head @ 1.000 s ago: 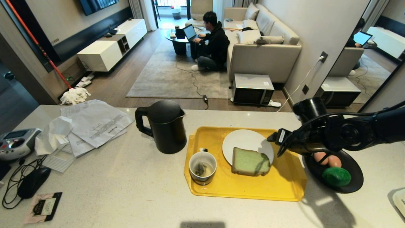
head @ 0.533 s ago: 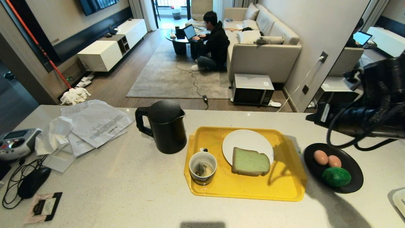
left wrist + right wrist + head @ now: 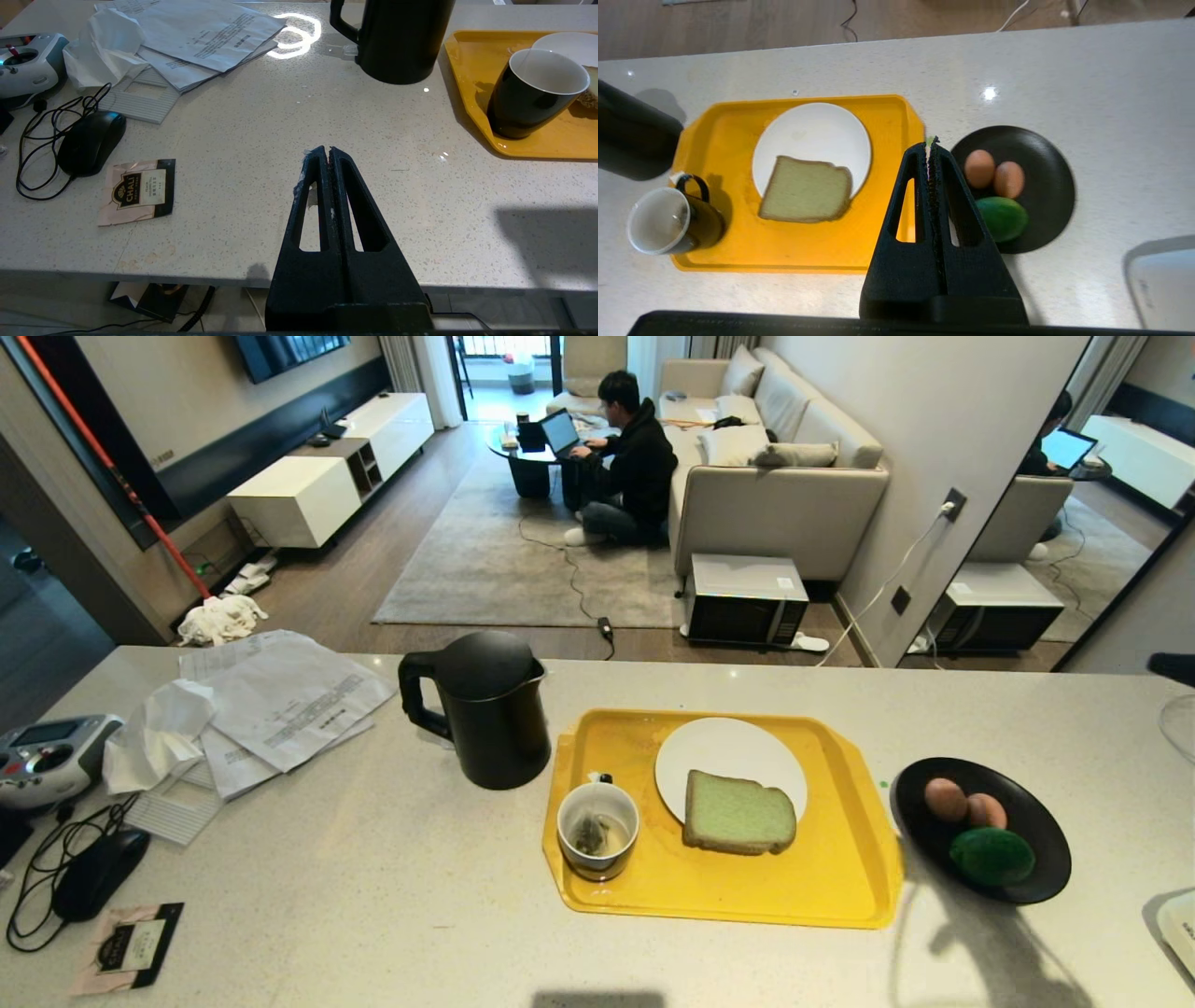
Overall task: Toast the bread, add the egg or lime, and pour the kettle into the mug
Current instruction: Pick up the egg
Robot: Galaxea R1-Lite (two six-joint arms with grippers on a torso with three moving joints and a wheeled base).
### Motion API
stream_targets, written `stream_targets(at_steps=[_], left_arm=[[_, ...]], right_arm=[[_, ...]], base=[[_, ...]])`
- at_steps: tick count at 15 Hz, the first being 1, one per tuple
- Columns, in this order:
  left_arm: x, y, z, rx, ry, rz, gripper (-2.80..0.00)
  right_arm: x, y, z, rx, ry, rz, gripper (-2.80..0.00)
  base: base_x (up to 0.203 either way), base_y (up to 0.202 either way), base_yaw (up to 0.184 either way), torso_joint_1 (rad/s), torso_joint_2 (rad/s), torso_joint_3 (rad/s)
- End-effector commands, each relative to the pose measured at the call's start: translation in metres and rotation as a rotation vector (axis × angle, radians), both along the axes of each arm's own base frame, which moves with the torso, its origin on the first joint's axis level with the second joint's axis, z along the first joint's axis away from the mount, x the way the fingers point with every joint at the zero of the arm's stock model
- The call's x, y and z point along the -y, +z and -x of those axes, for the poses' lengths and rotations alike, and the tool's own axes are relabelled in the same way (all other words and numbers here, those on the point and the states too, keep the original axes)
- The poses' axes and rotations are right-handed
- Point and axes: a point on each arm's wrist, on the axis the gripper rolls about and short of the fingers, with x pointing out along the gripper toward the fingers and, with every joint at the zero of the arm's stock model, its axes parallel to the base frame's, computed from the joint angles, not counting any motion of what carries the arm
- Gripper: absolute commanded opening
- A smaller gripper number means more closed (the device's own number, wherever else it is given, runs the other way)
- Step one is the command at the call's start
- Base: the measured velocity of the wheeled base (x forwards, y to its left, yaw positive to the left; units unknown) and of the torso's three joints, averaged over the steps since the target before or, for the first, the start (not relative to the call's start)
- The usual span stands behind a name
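Landmark: yellow tray (image 3: 840,887), holding mug (image 3: 597,829), plate and bread (image 3: 738,814).
Right gripper (image 3: 930,145): hovering over tray edge, fingers pressed together, gripping nothing.
Left gripper (image 3: 328,153): idling, fingers pressed together.
Technique: spreading fingers before descending, pinching bread by its crust.

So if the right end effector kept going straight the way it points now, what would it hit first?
Probably the yellow tray's edge beside the black dish; the shut right end effector hangs above that gap, depth unclear.

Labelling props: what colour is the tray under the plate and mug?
Bright yellow plastic tray; clearest in the head view.
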Motion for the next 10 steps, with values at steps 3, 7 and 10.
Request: stream_targets(at_steps=[3, 7, 10], left_arm=[[0.000, 0.000, 0.000, 0.001, 0.001, 0.000, -2.80], [0.000, 0.000, 0.000, 0.000, 0.000, 0.000, -2.80], [0.000, 0.000, 0.000, 0.001, 0.000, 0.000, -2.80]], right_arm=[[0.010, -0.014, 0.097, 0.199, -0.008, 0.086, -2.80], [0.013, -0.041, 0.169, 0.404, -0.036, 0.108, -2.80], [0.013, -0.083, 0.201, 0.498, -0.055, 0.113, -2.80]], base=[[0.000, 0.000, 0.000, 0.000, 0.00, 0.000], [0.000, 0.000, 0.000, 0.000, 0.00, 0.000], [0.000, 0.000, 0.000, 0.000, 0.00, 0.000]])
